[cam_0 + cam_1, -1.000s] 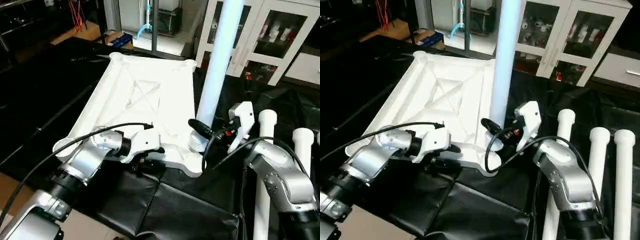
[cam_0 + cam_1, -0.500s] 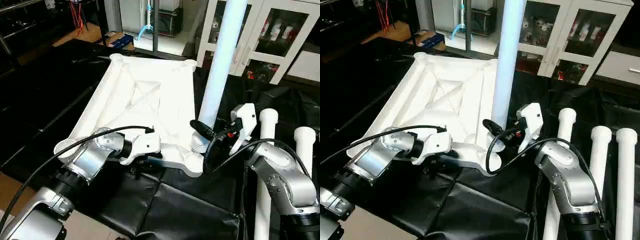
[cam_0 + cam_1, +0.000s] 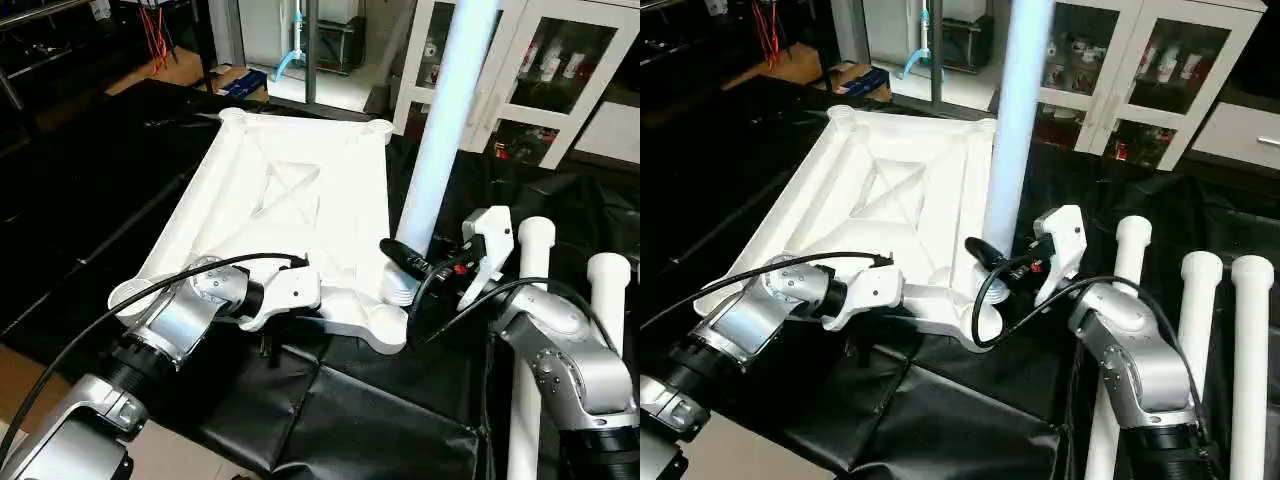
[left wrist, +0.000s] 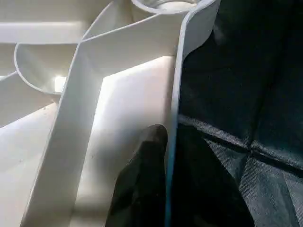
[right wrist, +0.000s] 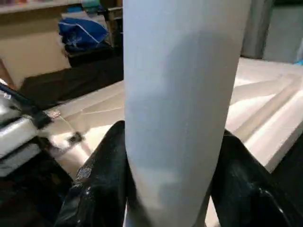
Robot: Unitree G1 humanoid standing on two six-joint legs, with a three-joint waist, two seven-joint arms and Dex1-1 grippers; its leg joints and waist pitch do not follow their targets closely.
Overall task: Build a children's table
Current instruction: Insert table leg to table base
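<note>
We clamp the leg [image 3: 440, 140] in our right gripper [image 5: 165, 189]; left gripper [image 4: 165, 175] seemingly pinches the stiff, light tabletop [image 3: 300, 190] rim.

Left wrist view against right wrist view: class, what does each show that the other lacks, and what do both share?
Left wrist view: the left pincer straddles the tabletop at its thin edge wall, one finger on either side, with a round corner socket and black cloth nearby. Right wrist view: the right pincer clasps an upright white leg. Shared: the tabletop's white ribbed underside.
</note>
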